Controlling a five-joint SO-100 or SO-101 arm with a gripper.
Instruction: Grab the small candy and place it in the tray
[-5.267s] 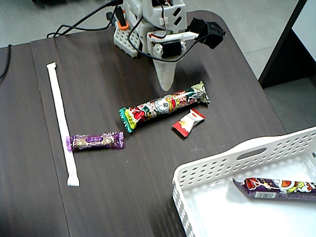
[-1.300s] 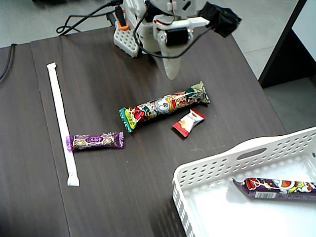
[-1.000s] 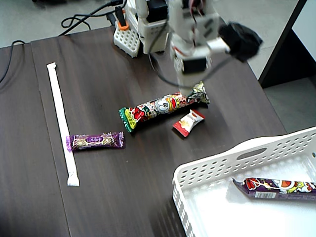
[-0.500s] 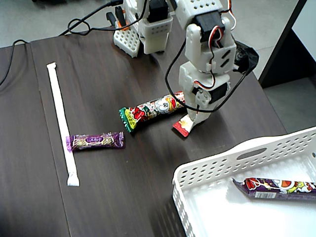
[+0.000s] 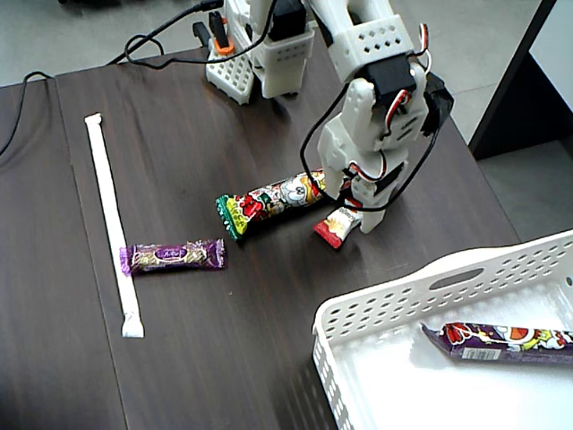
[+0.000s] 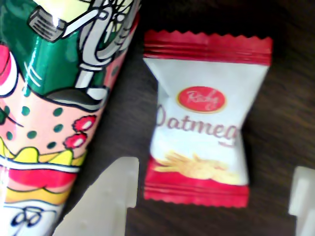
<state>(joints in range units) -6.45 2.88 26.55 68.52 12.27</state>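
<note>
The small candy (image 5: 337, 226), red and white with crimped ends, lies on the dark table just right of the long cartoon-printed stick (image 5: 269, 202). My gripper (image 5: 355, 215) is lowered right over it. In the wrist view the candy (image 6: 202, 118) lies between my two white fingertips (image 6: 110, 196), one on each side of its near end, with gaps to both. The gripper (image 6: 209, 199) is open and holds nothing. The stick (image 6: 54, 113) lies close on the left. The white perforated tray (image 5: 385, 305) stands at the front right.
A purple cartoon-printed stick (image 5: 501, 342) lies inside the tray. A purple wrapped bar (image 5: 173, 256) and a long white paper-wrapped straw (image 5: 112, 224) lie to the left. The arm's base (image 5: 269, 45) and cables stand at the back edge.
</note>
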